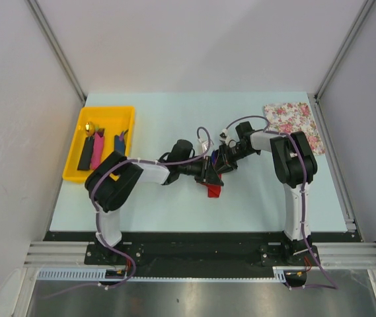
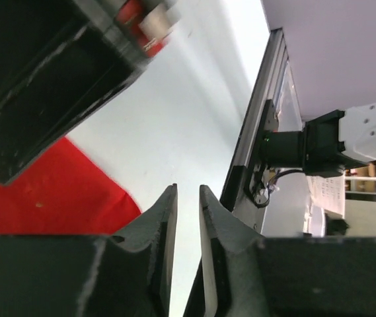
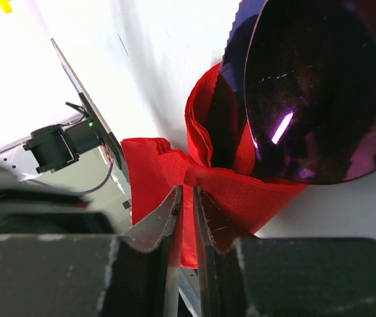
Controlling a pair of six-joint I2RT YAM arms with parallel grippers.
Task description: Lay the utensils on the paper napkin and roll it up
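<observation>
The red paper napkin (image 1: pixel 213 191) lies bunched at mid-table between both arms. In the right wrist view my right gripper (image 3: pixel 186 188) is shut on a fold of the napkin (image 3: pixel 148 165), which wraps around a glossy purple spoon bowl (image 3: pixel 320 92). A serrated purple edge shows next to the bowl. My left gripper (image 2: pixel 188 188) hovers just right of the napkin's edge (image 2: pixel 42 191), its jaws a narrow gap apart with nothing between them. From above, the left gripper (image 1: pixel 207 175) and right gripper (image 1: pixel 222 164) nearly touch. More utensils (image 1: pixel 97 152) lie in the yellow tray.
The yellow tray (image 1: pixel 75 162) sits at the table's left side with pink, black and blue-handled pieces and a small gold object (image 1: pixel 92 127). A white flowered sheet (image 1: pixel 293 122) lies at the back right corner. Metal rails border the table's sides.
</observation>
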